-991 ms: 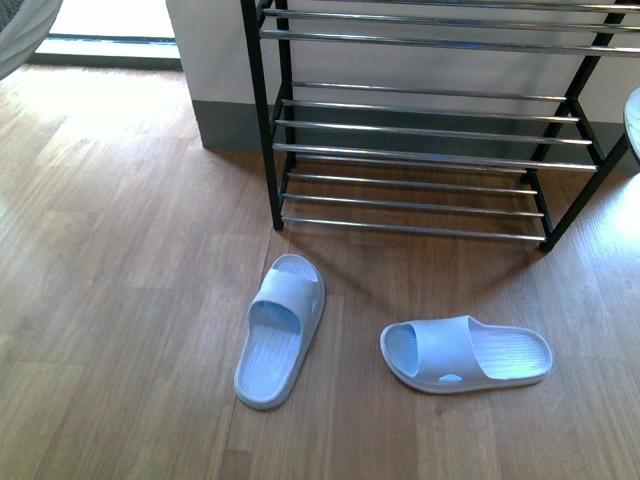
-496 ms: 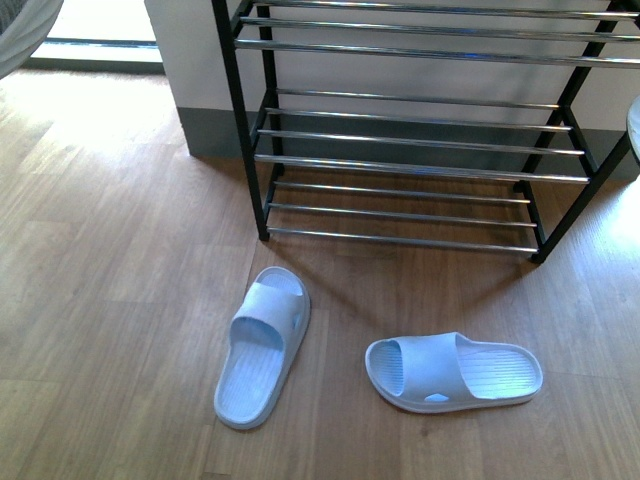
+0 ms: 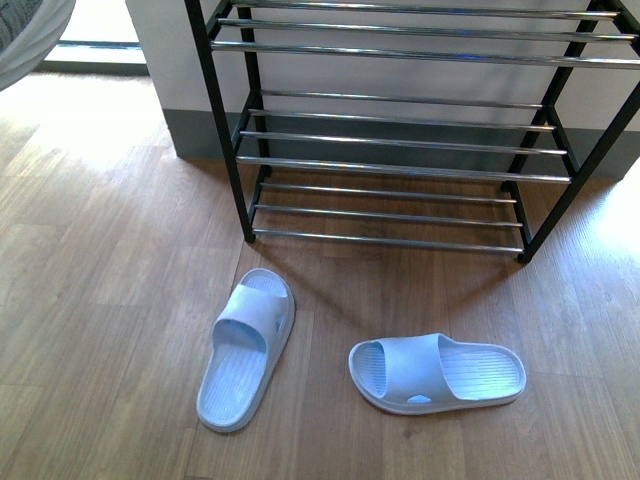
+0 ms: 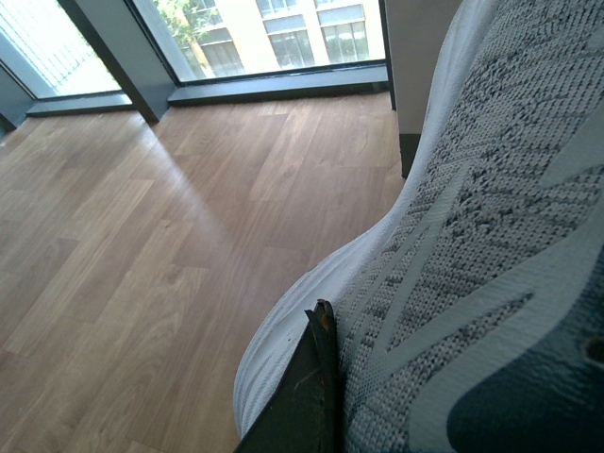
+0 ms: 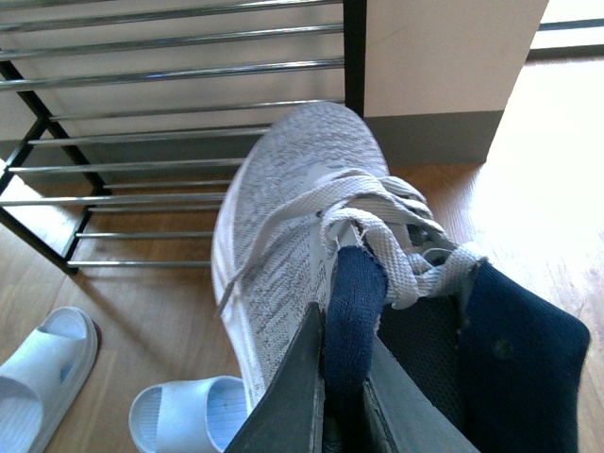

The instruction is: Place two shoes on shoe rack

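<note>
**A:** Start on the left. What does that arm have?

**B:** The left gripper (image 4: 321, 330) is clamped on a grey sneaker (image 4: 472, 236). One dark finger presses its side, and the other finger is hidden. The shoe is held well above the floor (image 4: 170, 236), out to the left of the rack. Only its edge shows in the front view's corner.

**A:** And below, on the boards?

**B:** Two pale blue slides. The left slide (image 3: 245, 350) points its toe at the rack's near-left leg, close to it but not touching. The right slide (image 3: 437, 372) lies crosswise, apart from the first and further out from the rack.

**A:** The rack itself?

**B:** The rack (image 3: 400, 168) stands against the wall. No shoe sits on any tier I can see. Its top is cut off, so I can't speak for that.

**A:** And the right arm?

**B:** The right gripper (image 5: 340, 330) is pinched on the dark tongue of the second sneaker (image 5: 293, 189). It hangs in the air with its toe towards the rods, short of them and above the slides.

**A:** So how far along are we?

**B:** About halfway, I'd judge. Both sneakers are picked up and facing the rack, but neither has been set down. What's left is to carry each one over a tier, lower it onto the rods and let go. The slides look untouched.
</note>
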Robot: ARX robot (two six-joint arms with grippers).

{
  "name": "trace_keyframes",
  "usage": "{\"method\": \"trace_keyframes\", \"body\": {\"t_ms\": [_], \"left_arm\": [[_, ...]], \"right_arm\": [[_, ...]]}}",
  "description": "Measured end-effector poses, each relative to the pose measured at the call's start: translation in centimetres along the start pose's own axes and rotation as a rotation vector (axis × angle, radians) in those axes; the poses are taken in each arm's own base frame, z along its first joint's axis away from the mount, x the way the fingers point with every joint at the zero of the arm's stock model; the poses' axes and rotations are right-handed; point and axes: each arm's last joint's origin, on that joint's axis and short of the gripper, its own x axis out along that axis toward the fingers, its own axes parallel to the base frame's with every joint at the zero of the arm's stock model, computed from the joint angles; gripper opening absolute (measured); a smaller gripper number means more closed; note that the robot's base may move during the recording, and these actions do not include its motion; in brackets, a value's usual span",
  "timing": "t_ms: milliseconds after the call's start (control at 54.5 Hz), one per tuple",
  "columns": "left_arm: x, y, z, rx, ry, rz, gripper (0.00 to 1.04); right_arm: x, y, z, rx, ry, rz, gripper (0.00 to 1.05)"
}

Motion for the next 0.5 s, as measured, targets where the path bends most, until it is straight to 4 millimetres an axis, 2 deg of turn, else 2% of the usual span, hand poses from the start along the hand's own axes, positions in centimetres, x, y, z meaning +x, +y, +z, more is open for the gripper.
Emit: {"method": "trace_keyframes", "body": {"t_ms": [496], "left_arm": [[0.00,-0.01,0.00,0.000,0.000,-0.002,0.02]], "right_arm": [[0.00,-0.01,0.00,0.000,0.000,-0.004,0.02]]}}
